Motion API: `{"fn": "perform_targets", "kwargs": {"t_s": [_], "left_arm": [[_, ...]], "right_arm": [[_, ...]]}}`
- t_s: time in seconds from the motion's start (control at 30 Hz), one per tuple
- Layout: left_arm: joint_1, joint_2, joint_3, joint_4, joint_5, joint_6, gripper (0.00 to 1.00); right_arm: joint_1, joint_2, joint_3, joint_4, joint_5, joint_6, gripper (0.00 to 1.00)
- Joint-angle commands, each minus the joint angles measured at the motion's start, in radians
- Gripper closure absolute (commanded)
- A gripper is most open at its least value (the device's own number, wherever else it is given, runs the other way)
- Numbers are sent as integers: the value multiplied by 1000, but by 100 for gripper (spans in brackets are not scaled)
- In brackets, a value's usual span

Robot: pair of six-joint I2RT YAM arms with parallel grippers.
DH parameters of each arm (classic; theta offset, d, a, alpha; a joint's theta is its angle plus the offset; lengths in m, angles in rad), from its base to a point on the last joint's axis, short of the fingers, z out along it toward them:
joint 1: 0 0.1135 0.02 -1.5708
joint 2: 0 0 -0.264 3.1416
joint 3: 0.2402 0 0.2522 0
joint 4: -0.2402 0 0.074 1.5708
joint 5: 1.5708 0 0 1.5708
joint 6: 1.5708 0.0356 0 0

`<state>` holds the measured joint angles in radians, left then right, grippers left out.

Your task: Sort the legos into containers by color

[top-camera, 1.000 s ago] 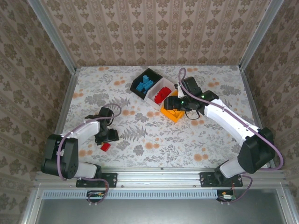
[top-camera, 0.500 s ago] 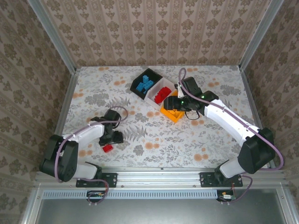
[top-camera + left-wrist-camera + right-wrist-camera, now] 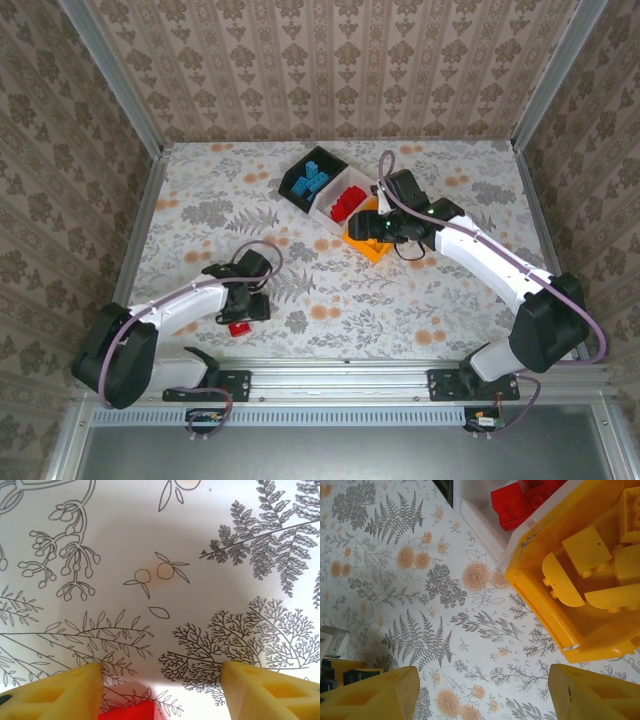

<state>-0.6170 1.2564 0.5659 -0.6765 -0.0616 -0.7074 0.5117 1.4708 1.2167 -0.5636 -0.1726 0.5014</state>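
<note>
Red plastic shows at the bottom edge of the left wrist view: one red brick (image 3: 127, 714) lies on the flower-printed surface (image 3: 440, 300) between the two yellow fingers (image 3: 60, 695) of the left pincer (image 3: 160, 675). It sits closer to the finger on the picture's left, and whether the two touch cannot be told. That pincer is spread wide and holds nothing. Seen from above, this brick lies alone near the front edge of the surface, just on the near side of the left pincer and well apart from the bins. The three bins stand side against side in a slanted row at the far middle of the surface. The black bin (image 3: 297, 187) is farthest back and to the left, with blue bricks (image 3: 315, 178) in it. The white bin (image 3: 480, 525) is in the middle and holds red bricks (image 3: 348, 202). The orange bin (image 3: 540, 605) is nearest and to the right, with yellow bricks (image 3: 580, 545) lying in it, some flat-sided and some rounded. The right pincer (image 3: 482, 680) hangs above the bare surface close beside the orange bin, its yellow fingers wide apart and empty.
</note>
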Motion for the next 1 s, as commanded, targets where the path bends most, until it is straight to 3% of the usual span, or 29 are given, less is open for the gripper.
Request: {"fn": "perform_targets", "kwargs": {"t_s": [0.0, 0.13, 0.23, 0.4, 0.5, 0.6, 0.73, 0.97], "left_arm": [[-62, -12, -21, 15, 131, -84, 26], [-35, -153, 101, -72, 24, -58, 18], [63, -285, 213, -165, -49, 27, 15], [396, -432, 386, -260, 104, 211, 13], [494, -445, 473, -317, 195, 273, 11], [526, -464, 497, -345, 233, 289, 10], [546, -490, 466, -339, 269, 277, 10], [562, -517, 421, -341, 287, 271, 9]], "right_arm": [[43, -23, -10, 24, -6, 2, 30], [128, -15, -31, 67, -45, -79, 30], [213, -45, -98, 152, -115, -240, 30], [348, -32, -264, 391, -229, -607, 27], [442, 10, -362, 576, -308, -860, 16], [513, 142, -286, 552, -337, -1044, 15], [562, 341, -103, 466, -329, -1152, 16], [609, 570, 101, 485, -306, -1132, 16]]}}
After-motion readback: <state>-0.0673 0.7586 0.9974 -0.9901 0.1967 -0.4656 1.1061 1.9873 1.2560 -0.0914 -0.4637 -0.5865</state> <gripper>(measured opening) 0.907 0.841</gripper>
